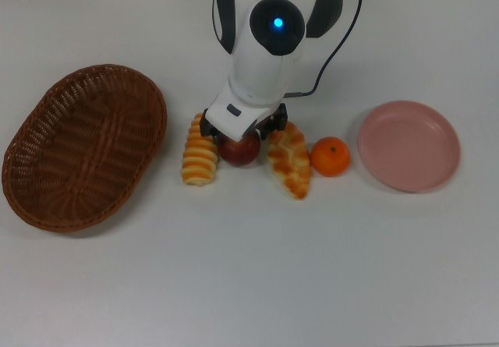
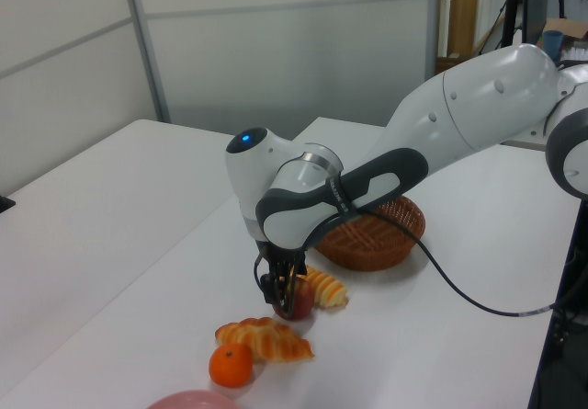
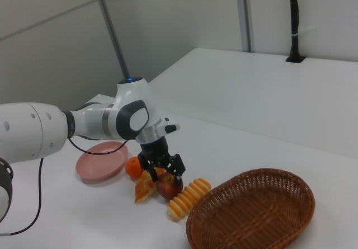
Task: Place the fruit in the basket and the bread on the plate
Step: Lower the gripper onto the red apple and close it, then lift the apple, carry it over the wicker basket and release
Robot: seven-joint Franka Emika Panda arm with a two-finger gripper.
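My end effector point(image 3: 163, 168) is lowered over the apple point(image 1: 239, 150), its fingers straddling the fruit to either side; they are spread about the apple's width, and whether they already press on it I cannot tell. The apple sits on the tabletop point(image 1: 249, 269) in a row: the ridged roll point(image 1: 198, 158) just beside it on the top view's left, the braided loaf point(image 1: 290, 160) just beside it on the top view's right, then the mandarin point(image 1: 330, 157) and, farther right, the pink plate point(image 1: 408, 146). The wicker basket point(image 1: 83, 144) lies at the top view's left with nothing in it. Step in hand, as I judge it: grasping the apple. To do it well, I should close evenly across the widest part, keeping the fingers clear of both breads, then lift straight up before travelling toward the basket, since a sideways pull would likely drag the roll.
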